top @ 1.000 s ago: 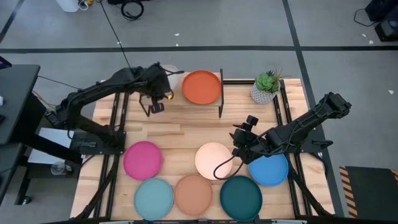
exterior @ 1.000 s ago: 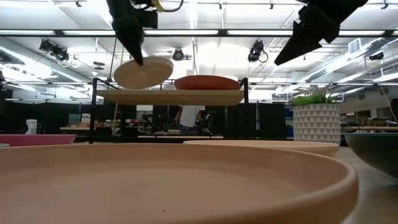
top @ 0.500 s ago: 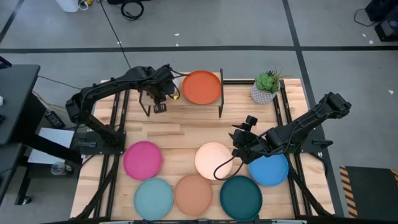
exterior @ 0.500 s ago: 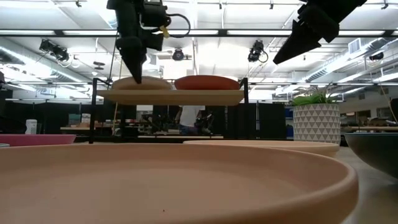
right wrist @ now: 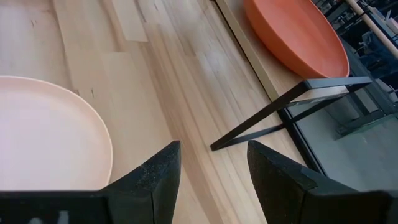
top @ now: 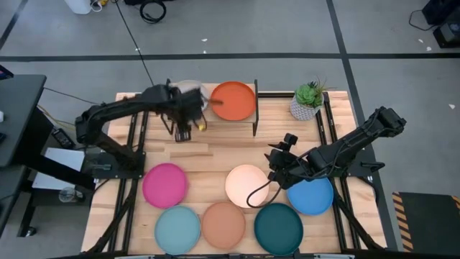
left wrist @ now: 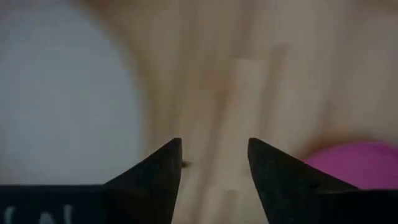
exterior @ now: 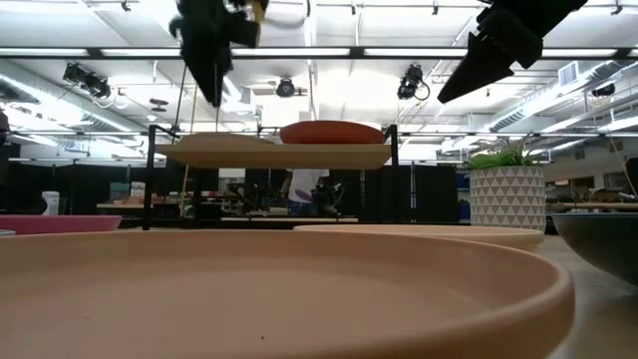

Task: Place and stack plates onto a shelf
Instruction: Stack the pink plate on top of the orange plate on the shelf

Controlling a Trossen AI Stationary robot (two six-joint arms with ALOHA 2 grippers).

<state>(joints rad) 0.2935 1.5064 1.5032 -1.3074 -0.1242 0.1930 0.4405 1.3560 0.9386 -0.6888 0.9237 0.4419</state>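
A pale plate [exterior: 214,142] lies flat on the left half of the shelf [exterior: 274,156], and an orange plate [top: 233,101] lies on the right half. My left gripper [top: 182,131] is open and empty, above the shelf's near left corner [exterior: 212,70]. Its wrist view shows the pale plate [left wrist: 62,93] and the magenta plate [left wrist: 348,165] below it. My right gripper [top: 274,157] is open and empty, raised beside the cream-peach plate [top: 248,185]. The magenta [top: 165,185], light blue [top: 177,229], peach [top: 223,224], dark teal [top: 279,228] and blue [top: 313,196] plates lie on the table.
A potted plant in a white pot [top: 307,102] stands at the table's far right, beside the shelf. The shelf's black legs [right wrist: 273,118] reach down to the wooden tabletop. Bare tabletop [top: 215,147] lies between the shelf and the plates on the table.
My left gripper has set the pale plate on the shelf's left half and let go. The plate was tilted and is now flat. The gripper has moved clear of it and drawn back a little toward the table's near edge.
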